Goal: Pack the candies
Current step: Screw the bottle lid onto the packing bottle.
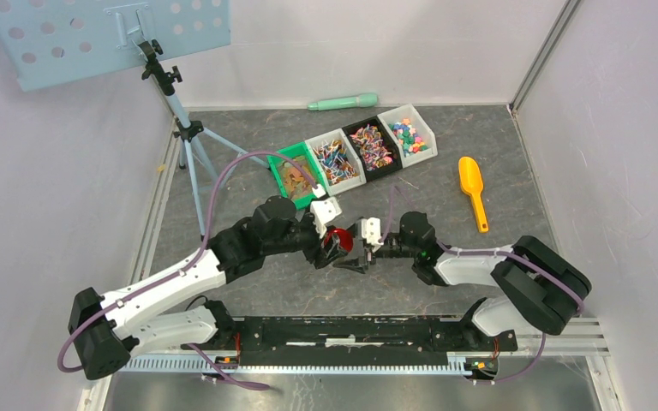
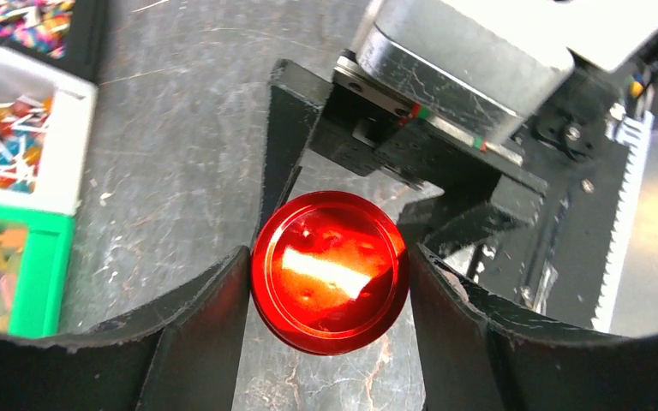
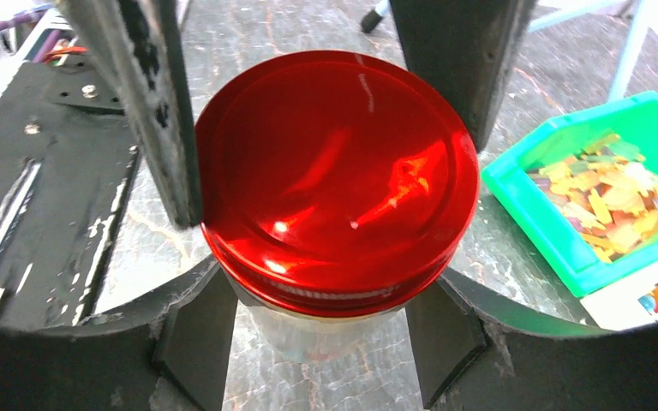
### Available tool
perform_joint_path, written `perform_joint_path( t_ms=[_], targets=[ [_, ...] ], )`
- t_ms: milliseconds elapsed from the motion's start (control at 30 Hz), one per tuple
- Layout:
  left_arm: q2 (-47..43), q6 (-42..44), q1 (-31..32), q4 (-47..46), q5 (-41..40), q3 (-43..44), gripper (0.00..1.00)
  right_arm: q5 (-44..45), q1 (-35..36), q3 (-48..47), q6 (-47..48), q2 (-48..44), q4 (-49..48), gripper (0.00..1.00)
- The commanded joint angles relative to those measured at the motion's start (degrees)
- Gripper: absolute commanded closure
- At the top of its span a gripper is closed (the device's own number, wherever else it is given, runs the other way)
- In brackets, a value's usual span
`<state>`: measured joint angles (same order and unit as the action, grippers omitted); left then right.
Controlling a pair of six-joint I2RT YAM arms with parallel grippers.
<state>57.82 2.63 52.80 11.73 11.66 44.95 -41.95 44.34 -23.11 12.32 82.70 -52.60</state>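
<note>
1. Near edge: a black mounting rail carries both arm bases. The arms reach inward over the grey worktop and meet at its centre.

2. Centre: a clear jar is held above the worktop with a red lid seated on its mouth.
   - The right hand is clamped on the jar. Its two fingers press the clear wall from opposite sides, just below the lid rim.
   - The left hand is clamped on the red lid. One finger touches each side of the lid edge.

3. Beyond the hands: four open bins sit side by side in a slanted row: green bin, grey bin, black bin, white bin.
   - The candies lie inside these bins, sorted into mixed-colour heaps.
   - The green bin is nearest the left hand.

4. Right of the row: a yellow scoop lies flat on the worktop, apart from the bins.

5. Far edge: a mint-green handle lies along the back wall. A tripod stands at the far left and holds a perforated blue panel.
</note>
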Motion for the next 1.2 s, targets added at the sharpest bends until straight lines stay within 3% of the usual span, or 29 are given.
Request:
perform_joint_path(
  t_ms=[0,200,400,500,733,1033,1167],
  targets=[
    [0.14,8.7,-0.43,5.99,13.87,0.6,0.39,-8.3,-0.04,0.83,4.74,-5.09,-12.17,0.68],
    [2.51,16.87,-1.47,11.73,22.92,1.82,0.38,-15.28,-0.51,-1.41,6.23,-5.34,-7.56,0.68],
    [4.12,23.81,-1.55,17.1,25.07,4.24,0.35,-16.03,-0.43,-1.94,7.31,-5.48,-4.23,0.67],
    [3.41,23.92,-1.55,15.65,25.3,4.5,0.27,-15.17,-0.48,-1.94,8.53,-5.68,-1.69,0.67],
    [0.46,20.35,-1.56,11.49,15.48,5.49,0.01,-5.57,-0.48,-1.04,10.6,-4.72,1.77,0.67],
    [-7.37,17.0,-1.65,12.62,5.58,4.42,0.0,8.96,-0.44,0.45,7.41,0.62,-3.18,0.65],
    [-11.81,14.85,-1.64,9.08,0.77,0.03,0.0,10.62,-0.53,-1.09,5.71,4.89,-4.97,0.65]
  ],
)
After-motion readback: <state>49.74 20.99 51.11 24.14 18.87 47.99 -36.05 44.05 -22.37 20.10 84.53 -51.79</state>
